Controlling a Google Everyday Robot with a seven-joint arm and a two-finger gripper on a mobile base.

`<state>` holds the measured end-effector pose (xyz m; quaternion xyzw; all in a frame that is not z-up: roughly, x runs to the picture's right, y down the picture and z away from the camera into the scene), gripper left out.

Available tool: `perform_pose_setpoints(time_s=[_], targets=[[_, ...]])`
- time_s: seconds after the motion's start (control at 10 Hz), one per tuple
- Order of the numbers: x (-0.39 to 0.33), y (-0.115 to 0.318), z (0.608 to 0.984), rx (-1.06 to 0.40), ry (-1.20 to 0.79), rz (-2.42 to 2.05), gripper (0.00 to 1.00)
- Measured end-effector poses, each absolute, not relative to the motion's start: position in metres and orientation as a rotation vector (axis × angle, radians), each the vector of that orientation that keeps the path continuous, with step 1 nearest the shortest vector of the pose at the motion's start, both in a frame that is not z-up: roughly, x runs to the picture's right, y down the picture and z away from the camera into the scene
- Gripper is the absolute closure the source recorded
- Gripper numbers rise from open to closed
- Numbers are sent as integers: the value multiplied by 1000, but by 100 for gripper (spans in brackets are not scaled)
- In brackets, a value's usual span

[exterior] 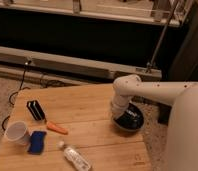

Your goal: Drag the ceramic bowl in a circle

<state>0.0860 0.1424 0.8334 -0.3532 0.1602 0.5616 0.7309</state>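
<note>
The ceramic bowl [132,121], black and glossy, sits on the wooden table [82,102] close to its right edge. My gripper [118,114] points down at the bowl's left rim, at the end of the white arm that reaches in from the right. It is shut. The wrist covers the fingers, so I cannot tell whether they pinch the rim or press inside the bowl.
On the table's left side stand a white paper cup [17,132], a blue sponge [37,142], an orange carrot-like piece [57,128] and a black ridged object [36,110]. A plastic bottle [76,157] lies near the front edge. The floor drops away right of the bowl.
</note>
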Motion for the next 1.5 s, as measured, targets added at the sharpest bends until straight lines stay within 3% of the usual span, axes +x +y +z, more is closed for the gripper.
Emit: perform_pose_setpoints(time_s=[0.3, 0.7, 1.1, 1.5], targets=[[54, 88, 884, -734, 413, 1229, 100], [-29, 39, 916, -723, 463, 1184, 100], [-144, 30, 908, -788, 475, 1097, 100], [-237, 55, 865, -862, 424, 923, 100]])
